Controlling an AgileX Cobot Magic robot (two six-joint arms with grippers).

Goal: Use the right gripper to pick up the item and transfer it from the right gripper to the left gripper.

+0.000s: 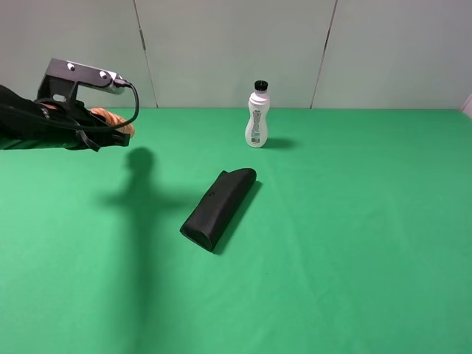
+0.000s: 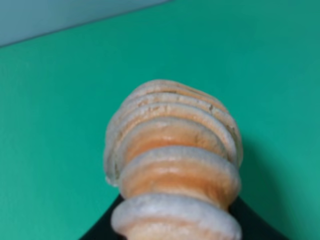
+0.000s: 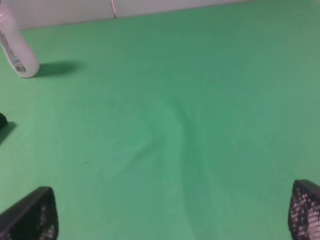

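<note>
Fingers first: left gripper point(image 1: 110, 131) is clamped tight on the roll point(image 2: 172, 170), one ribbed orange-and-cream log. In the left wrist view the roll fills the middle, its long axis running straight out from between the black fingers, free end pointing away over the green table point(image 1: 354, 243). From the high camera only the roll's orange tip shows past the gripper, held in the air above the table's back left corner, shadow on the cloth below.

Right gripper point(image 3: 175, 220): jaws spread wide, nothing between them, only bare green cloth under it. It is out of the high view, so I cannot place it exactly; its own camera shows the bottle and a sliver of the case off to one side.

Judgement: roll already sits with the left arm, right arm well apart, so the handover looks done; no further reach seems called for.

Count: one roll, one white bottle point(image 1: 257, 116) upright near the back edge middle, one black case point(image 1: 219, 209) lying at centre, two grippers.
</note>
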